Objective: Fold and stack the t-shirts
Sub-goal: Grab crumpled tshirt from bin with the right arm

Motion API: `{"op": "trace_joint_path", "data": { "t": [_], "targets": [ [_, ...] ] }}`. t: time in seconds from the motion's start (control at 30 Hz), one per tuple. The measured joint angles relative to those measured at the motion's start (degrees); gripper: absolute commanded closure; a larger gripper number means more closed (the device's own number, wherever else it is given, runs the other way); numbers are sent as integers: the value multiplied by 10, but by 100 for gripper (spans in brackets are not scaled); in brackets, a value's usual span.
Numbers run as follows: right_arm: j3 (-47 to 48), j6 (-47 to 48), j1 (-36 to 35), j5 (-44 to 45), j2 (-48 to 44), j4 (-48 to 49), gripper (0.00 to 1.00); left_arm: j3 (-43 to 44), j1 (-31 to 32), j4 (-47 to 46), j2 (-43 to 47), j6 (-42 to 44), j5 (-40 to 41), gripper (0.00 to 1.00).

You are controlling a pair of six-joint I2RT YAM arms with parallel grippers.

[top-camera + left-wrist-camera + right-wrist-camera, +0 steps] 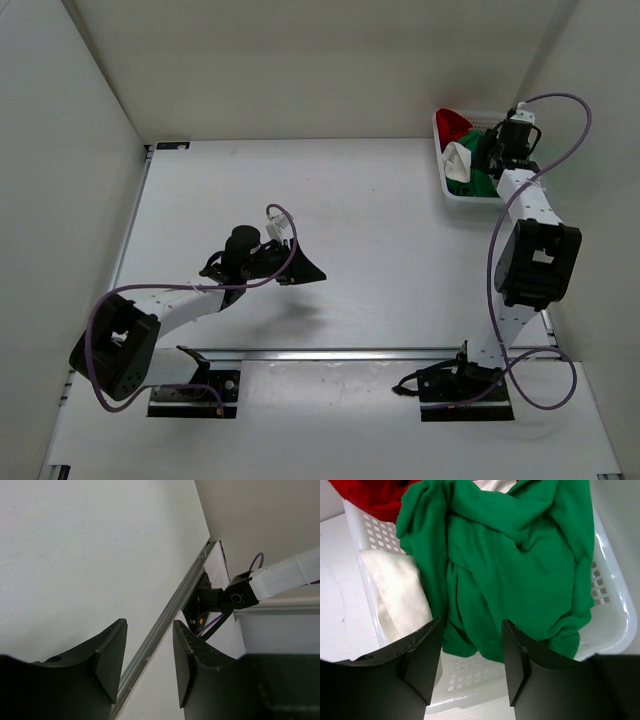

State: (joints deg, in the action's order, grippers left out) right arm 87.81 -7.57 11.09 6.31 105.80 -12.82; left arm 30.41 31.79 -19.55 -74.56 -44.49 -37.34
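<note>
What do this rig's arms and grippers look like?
The left arm and right arm match: white links, black joint housings, a purple cable looping alongside each. The left gripper and right gripper have broad black wedge-shaped fingers.

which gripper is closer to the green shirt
Right. The right gripper hovers open just above the green shirt in the basket; the left gripper is far away over the middle of the table.

A white mesh basket (472, 198) sits far right on the table (350, 220).
</note>
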Motion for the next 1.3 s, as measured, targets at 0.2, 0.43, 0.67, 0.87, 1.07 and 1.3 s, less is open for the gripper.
{"op": "trace_joint_path", "data": {
  "t": [0.2, 0.43, 0.67, 0.87, 1.07, 1.3],
  "targets": [
    [24, -17, 40, -14, 21, 1, 48, 0, -1, 3, 0, 8, 8, 47],
    [57, -16, 57, -26, 87, 3, 57, 0, -3, 3, -3, 11, 17, 48],
    [96, -23, 56, -48, 128, -14, 100, 0, -3, 3, -9, 12, 23, 51],
    [50, -33, 58, -38, 83, 0, 100, 0, 0, 2, -28, 12, 23, 52],
    [29, -35, 46, -24, -31, -17, 100, 5, 7, 8, -33, 11, 23, 51],
    [57, 3, -32, 49, -183, -6, 100, 19, 9, 27, -5, 11, 24, 51]
  ]
}}
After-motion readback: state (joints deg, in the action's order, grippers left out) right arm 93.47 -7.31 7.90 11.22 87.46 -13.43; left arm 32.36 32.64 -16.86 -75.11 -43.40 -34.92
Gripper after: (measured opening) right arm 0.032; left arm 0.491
